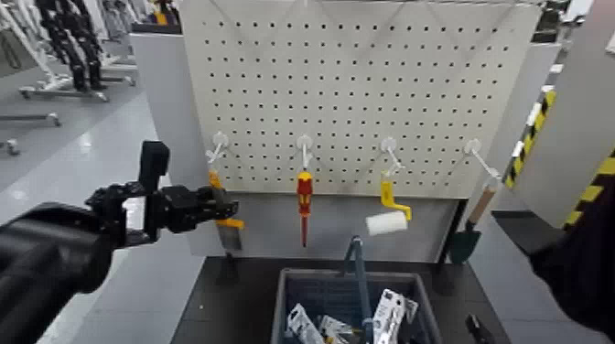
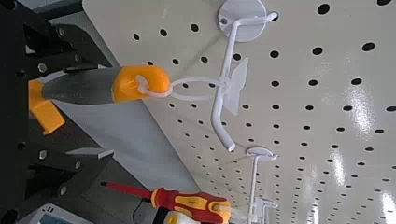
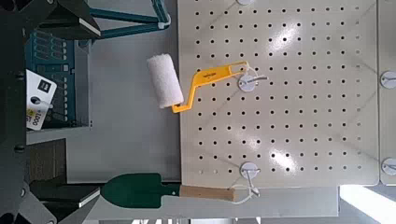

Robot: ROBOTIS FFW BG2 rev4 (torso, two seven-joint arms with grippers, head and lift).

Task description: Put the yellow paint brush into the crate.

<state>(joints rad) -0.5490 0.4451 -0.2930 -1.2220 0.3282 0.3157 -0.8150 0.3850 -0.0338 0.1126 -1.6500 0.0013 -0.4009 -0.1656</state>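
Pegboard (image 1: 348,87), grey floor (image 1: 114,114); left claw (image 1: 225,206) closing around brush (image 2: 140,82), right claw (image 3: 89,110) released near crate (image 1: 285,306)

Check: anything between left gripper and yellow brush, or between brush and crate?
Nothing visible between left gripper and brush; jaws straddle it. Toward the crate, the screwdriver hangs beside, above the rim.

– Reaching forward with the left arm (image 1: 57,258)?
– Yes, and holding the left claw (image 1: 227,205) out in front, with fingers (image 2: 77,168) parted.
– And on the right?
– Extending the right arm (image 1: 586,245), with the right claw (image 3: 89,110) open.
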